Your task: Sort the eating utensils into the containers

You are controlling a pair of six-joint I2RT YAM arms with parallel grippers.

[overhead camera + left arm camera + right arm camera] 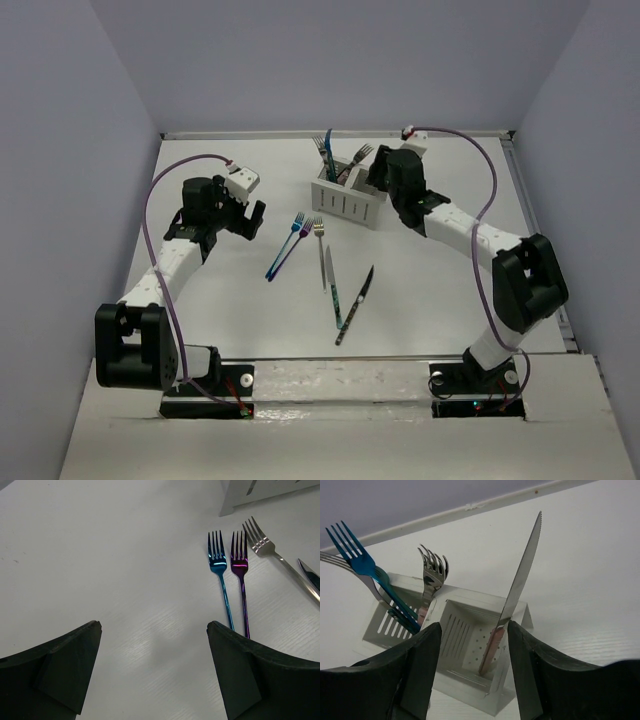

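Observation:
The white caddy [350,201] stands at the back middle of the table. Its left compartment holds a blue fork [362,562] and silver forks [432,575]. A pink-handled knife [522,580] stands in the right compartment, leaning on the rim. My right gripper [475,630] is open just above that compartment, its jaws either side of the knife; it also shows in the top view [372,183]. My left gripper [154,645] is open and empty over bare table. A blue fork [220,575], a purple fork [240,572] and a silver fork [270,550] lie to its right.
Two knives lie mid-table: a silver-bladed one [332,285] and a dark one [357,300]. The caddy's corner [240,497] shows at the top of the left wrist view. Grey walls close in the table on the left, back and right.

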